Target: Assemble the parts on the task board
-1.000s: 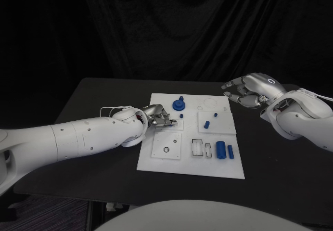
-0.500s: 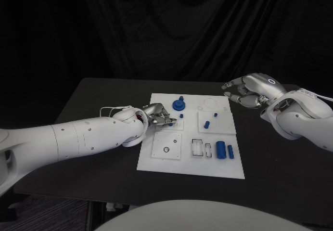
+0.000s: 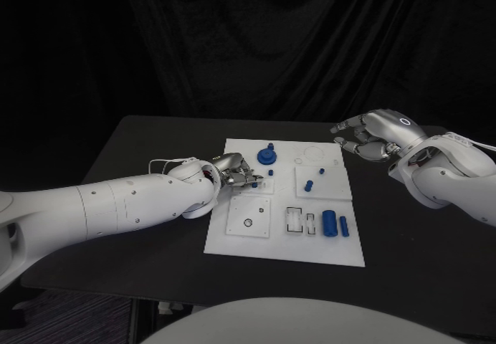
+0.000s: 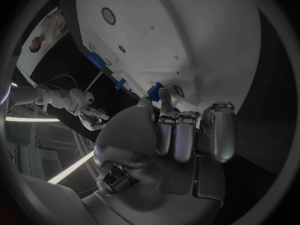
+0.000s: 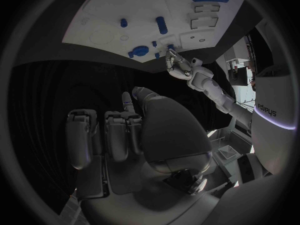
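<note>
We judge the small blue parts (image 3: 329, 223) on the white task board (image 3: 288, 247), mid-table, light, rigid and slippery, best pinched across their sides; our left hand (image 3: 236, 174), at nine o'clock of the board, pinches one, and our right hand (image 3: 364, 135), at two o'clock, curls its fingers on nothing.

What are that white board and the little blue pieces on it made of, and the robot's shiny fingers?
The task board looks like matte white plastic: flat, even, no glare. The blue parts look like moulded or printed plastic, uniformly coloured and dull. The left hand looks like brushed metal, silvery with soft highlights, though metallic-coated plastic is possible.
</note>
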